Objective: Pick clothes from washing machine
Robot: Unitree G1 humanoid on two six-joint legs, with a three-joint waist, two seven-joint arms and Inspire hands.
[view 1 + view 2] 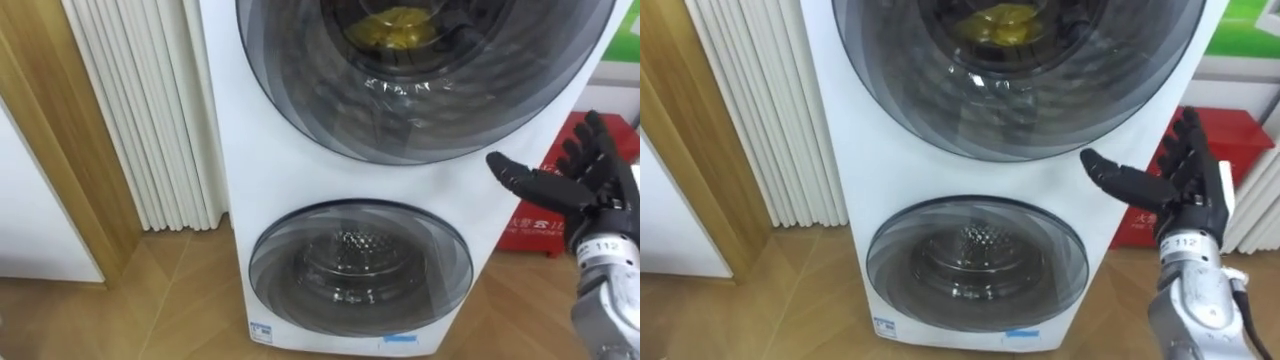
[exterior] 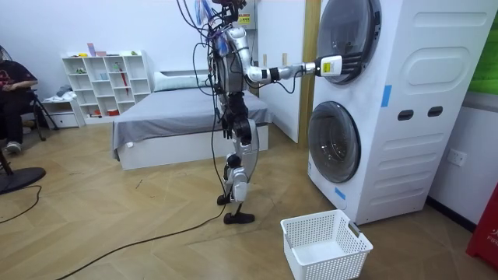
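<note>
A white stacked washing machine (image 1: 250,150) stands right in front of me. Its upper round door (image 1: 420,100) of dark glass looks closed. Behind the glass lies a yellow piece of clothing (image 1: 395,27), also seen high in the right eye view as the yellow clothing (image 1: 995,22). My right hand (image 1: 590,185) is open, fingers spread and thumb pointing left, just off the door's lower right rim and not touching it. In the room view I stand facing the machine (image 2: 405,109) with that arm stretched out and the right hand (image 2: 331,68) at the upper door's edge.
The lower door (image 1: 360,265) is closed, its drum bare. A white ribbed panel (image 1: 140,110) and a wooden frame (image 1: 60,130) stand left of the machine, a red box (image 1: 1230,140) right of it. A white laundry basket (image 2: 325,245) sits on the floor. A person (image 2: 12,101) sits far off.
</note>
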